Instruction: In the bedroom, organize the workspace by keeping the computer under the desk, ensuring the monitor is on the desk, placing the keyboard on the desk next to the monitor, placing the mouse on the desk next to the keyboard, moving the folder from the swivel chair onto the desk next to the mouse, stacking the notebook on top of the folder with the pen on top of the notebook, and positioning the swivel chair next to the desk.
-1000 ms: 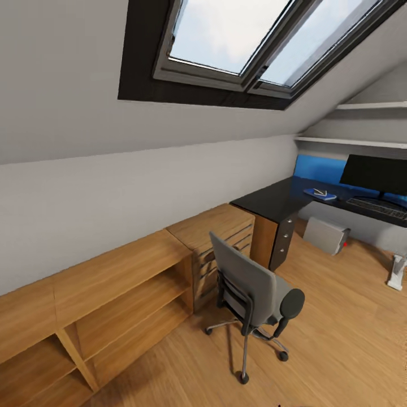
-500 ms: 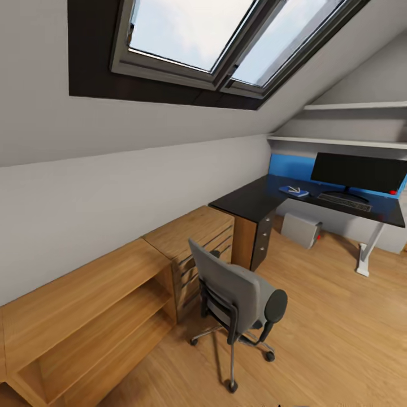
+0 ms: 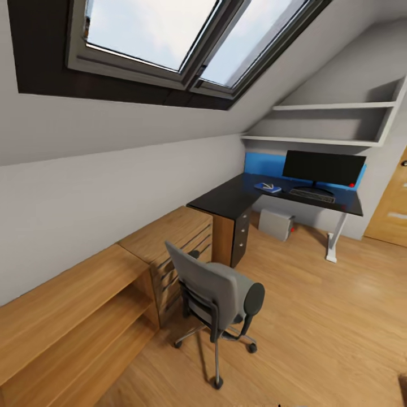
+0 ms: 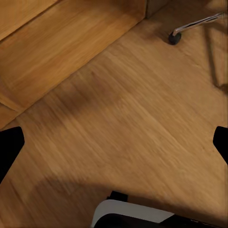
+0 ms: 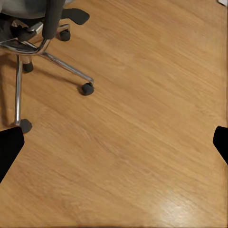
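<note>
The swivel chair [image 3: 217, 297] stands on the wood floor with its grey back toward me, a little way from the black desk [image 3: 223, 199]. On the desk are the wide black monitor [image 3: 323, 168], the keyboard [image 3: 312, 195] in front of it, and the blue folder [image 3: 267, 187] with something small and pale on top. The grey computer [image 3: 276, 224] sits on the floor under the desk. The mouse is too small to make out. My left gripper [image 4: 114, 145] and right gripper [image 5: 114, 145] are both open over bare floor. The chair's chrome base [image 5: 42, 52] lies near the right gripper.
A wooden dresser [image 3: 172, 237] adjoins the desk's drawer pedestal [image 3: 240, 237], and a low wooden shelf unit [image 3: 68, 316] runs along the sloped wall. A wooden door [image 3: 391, 206] is at the far right. A chair castor [image 4: 174, 38] and part of my white base [image 4: 133, 216] show by the left gripper.
The whole head view has shifted, so the camera has moved: the desk and chair now sit further left and smaller, and the door has come into view. Nothing itself has moved.
</note>
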Available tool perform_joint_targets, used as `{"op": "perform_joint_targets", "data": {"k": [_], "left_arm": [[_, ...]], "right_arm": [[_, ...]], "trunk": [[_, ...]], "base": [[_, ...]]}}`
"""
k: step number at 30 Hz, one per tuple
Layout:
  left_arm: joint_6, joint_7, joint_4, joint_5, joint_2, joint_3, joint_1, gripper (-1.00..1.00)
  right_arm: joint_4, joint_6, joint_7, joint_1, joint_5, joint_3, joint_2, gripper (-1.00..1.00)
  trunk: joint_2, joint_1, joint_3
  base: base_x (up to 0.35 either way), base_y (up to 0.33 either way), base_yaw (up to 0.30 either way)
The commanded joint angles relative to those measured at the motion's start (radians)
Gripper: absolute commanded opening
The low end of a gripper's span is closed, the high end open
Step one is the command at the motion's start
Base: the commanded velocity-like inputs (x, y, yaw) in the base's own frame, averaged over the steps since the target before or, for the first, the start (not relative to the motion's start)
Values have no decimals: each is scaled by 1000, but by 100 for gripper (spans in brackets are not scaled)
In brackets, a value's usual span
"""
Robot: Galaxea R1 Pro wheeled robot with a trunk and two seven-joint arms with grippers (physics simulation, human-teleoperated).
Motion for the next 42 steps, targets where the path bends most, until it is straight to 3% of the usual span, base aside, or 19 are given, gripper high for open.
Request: {"op": "perform_joint_targets", "data": {"k": [1,24,42], "left_arm": [[-3,8,0,3,0,-9,-1,100],[-3,8,0,3,1,-9,-2,100],[-3,9,0,5,2,-7,-2,100]], "right_arm": [[1,-3,-3,-1,-7,9,0,100],[1,-3,-3,-1,-6,9,0,100],[1,-3,-3,-1,-6,9,0,100]], "trunk": [[-2,1,-2],[-2,1,-2],[-2,1,-2]], "base": [[0,0,-276],[0,6,-276],[0,148,-276]]}}
